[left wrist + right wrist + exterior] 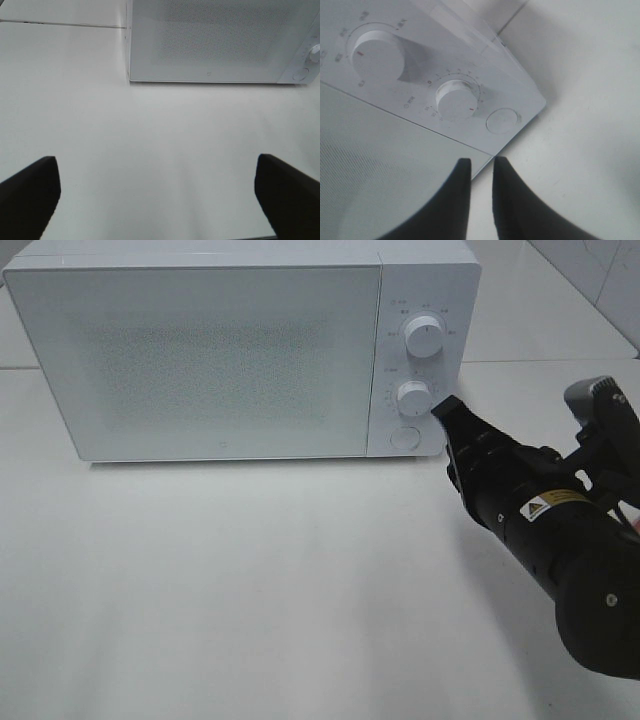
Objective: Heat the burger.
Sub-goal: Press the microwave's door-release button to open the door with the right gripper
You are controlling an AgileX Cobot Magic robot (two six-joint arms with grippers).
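The burger is out of view in all views. A white microwave (220, 360) stands at the back of the table with its door closed. My right gripper (445, 408) is at the control panel, its tip just right of the lower knob (413, 397). In the right wrist view its black fingers (455, 200) are almost together, with only a thin gap and nothing between them; the gripper (481, 162) is just short of the lower knob (455, 100). My left gripper (155, 160) hangs wide open over bare table, well in front of the microwave (215, 40).
The panel also has an upper knob (424, 339) and a round button (403, 436) below the lower knob. The white table (250, 580) stretches in front of the microwave. A tiled wall (600, 280) rises at the back right.
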